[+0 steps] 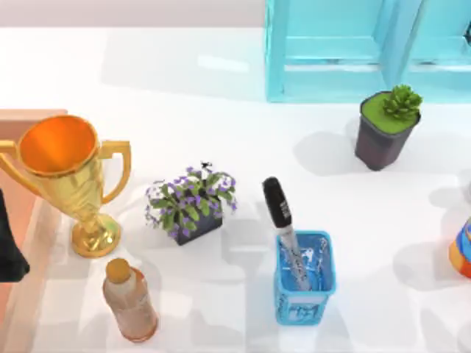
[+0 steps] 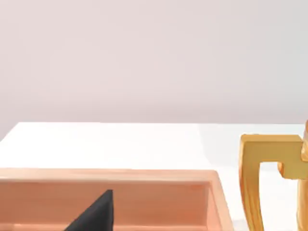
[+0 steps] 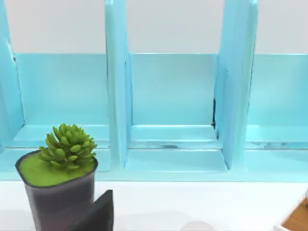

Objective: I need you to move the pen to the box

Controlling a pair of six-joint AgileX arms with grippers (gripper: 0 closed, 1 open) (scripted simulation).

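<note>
The pen (image 1: 283,220), with a black cap and a white-grey printed barrel, stands tilted in a small blue cup (image 1: 304,283) at the front middle of the table. The salmon box (image 1: 26,220) lies at the far left edge, behind the gold trophy (image 1: 70,176); its paler rim (image 2: 110,175) crosses the left wrist view. My left arm (image 1: 7,246) hangs dark over the box, and a dark part of the left gripper (image 2: 96,215) shows above the box's inside. A dark part of my right gripper (image 3: 98,214) shows near the succulent, far from the pen.
A purple-flowered plant (image 1: 191,202) stands left of the pen, and a capped bottle (image 1: 129,298) in front of the trophy. A succulent in a dark pot (image 1: 386,129) sits at the back right before the cyan cabinet (image 1: 368,48). An orange-blue object (image 1: 462,250) touches the right edge.
</note>
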